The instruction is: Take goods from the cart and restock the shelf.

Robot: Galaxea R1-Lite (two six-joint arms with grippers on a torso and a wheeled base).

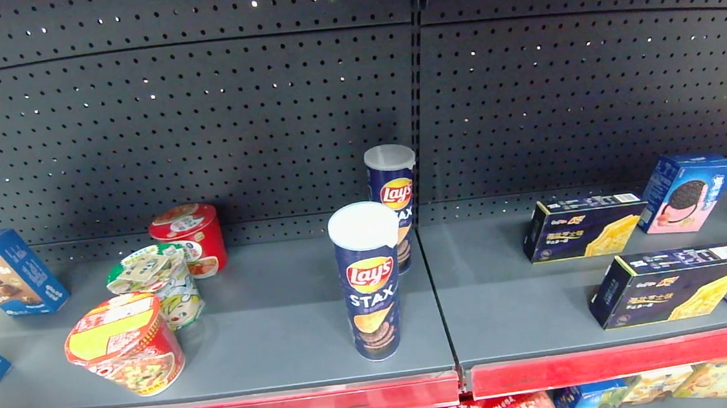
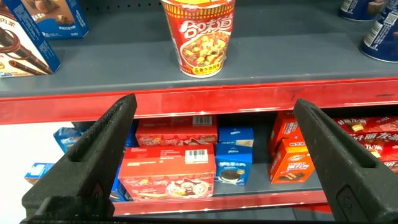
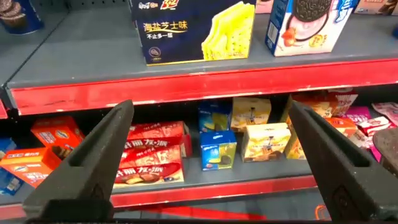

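Grey sheet-metal shelf (image 1: 270,341), with a glossy red strip along the front edge and a dark perforated back panel (image 1: 201,126).

Goods on it, counted from the head view:
- Two chip cans (image 1: 370,288) — tall cylinders, navy wrap, white lids — upright at mid-shelf. One is close to the front edge, the other behind it by the back panel.
- Three cup noodles (image 1: 127,353), tapered tubs with printed lids, clustered toward the left end.
- Two navy-and-yellow cartons (image 1: 668,285), flat rectangular card, right of the cans.
- Two blue cartons (image 1: 9,271) at the left end.

The wrist views open up the lower shelf (image 2: 258,186), packed with small red, blue and orange boxes.

Left gripper (image 2: 214,106) and right gripper (image 3: 211,107) hang level with the red strip. On both, the black, matte, wedge-shaped fingers (image 2: 87,168) are spread wide with nothing between them.
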